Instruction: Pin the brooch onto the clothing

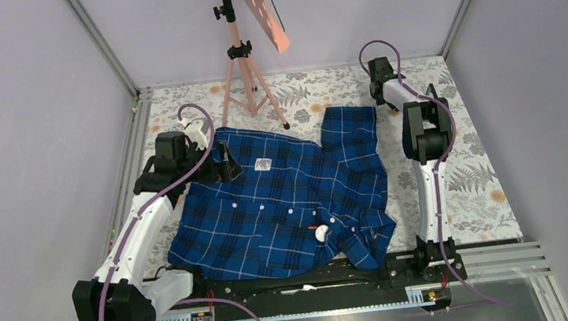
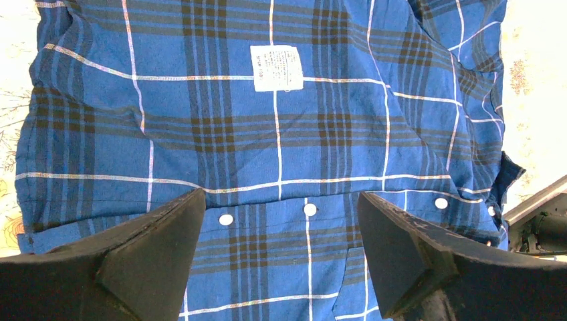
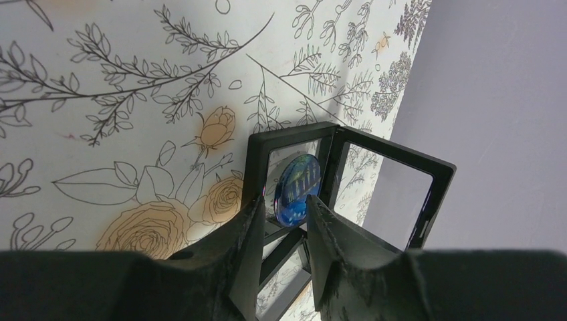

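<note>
The left gripper (image 2: 281, 200) hangs over the hem end of the shirt (image 1: 285, 200). Its fingers (image 2: 154, 247) stand wide apart, with only plaid cloth between them and nothing held. Whether their tips touch the fabric cannot be told. Under them lie a row of white buttons (image 2: 309, 209) and, farther up, a white label (image 2: 276, 67).

The right gripper (image 3: 286, 204) reaches to the far right corner of the table (image 3: 100, 100), well apart from the shirt. Its fingers (image 3: 251, 234) are drawn close together on either side of the brooch (image 3: 297, 187), a round blue disc. The brooch sits in an open black display frame (image 3: 401, 167) that stands on the table. The tips flank the lower half of the disc. Whether they already press on it or stand just off it cannot be told.

The shirt lies spread flat in the middle of the floral-printed table, front up. Its hem is toward the left side of the table and one sleeve is folded up toward the far side. Near the buttons a small white round thing (image 1: 322, 234) rests on the cloth with a speck of red beside it; it is too small to identify. Beyond the shirt's far side edge a pinkish tripod (image 1: 243, 69) stands on the table, carrying a tilted board (image 1: 265, 7) that is cut off by the top of the overhead view.

From overhead the right gripper's fingers and the display frame are hidden under the dark wrist. In the right wrist view the lower part of the frame is hidden behind the fingers.
</note>
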`<state>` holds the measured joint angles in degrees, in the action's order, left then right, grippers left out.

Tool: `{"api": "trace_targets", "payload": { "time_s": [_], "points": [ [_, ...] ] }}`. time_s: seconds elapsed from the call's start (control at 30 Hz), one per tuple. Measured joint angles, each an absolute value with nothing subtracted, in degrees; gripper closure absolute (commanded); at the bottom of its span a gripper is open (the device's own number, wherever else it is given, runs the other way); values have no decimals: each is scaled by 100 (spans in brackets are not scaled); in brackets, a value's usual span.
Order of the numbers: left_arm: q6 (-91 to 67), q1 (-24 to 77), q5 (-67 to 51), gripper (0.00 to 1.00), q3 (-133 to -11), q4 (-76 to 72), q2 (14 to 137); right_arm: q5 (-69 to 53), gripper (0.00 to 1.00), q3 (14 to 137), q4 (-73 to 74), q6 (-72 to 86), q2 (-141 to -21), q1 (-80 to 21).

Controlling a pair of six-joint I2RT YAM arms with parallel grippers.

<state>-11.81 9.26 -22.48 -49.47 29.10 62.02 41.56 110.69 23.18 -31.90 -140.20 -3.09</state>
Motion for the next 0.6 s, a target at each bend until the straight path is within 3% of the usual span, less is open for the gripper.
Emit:
{"api": "trace_targets", "payload": {
  "time_s": [0.6],
  "points": [
    [-1181, 926, -2268, 9, -4947, 2908, 6202, 4198, 67, 10833, 2235, -3183, -13893, -301]
  ]
}}
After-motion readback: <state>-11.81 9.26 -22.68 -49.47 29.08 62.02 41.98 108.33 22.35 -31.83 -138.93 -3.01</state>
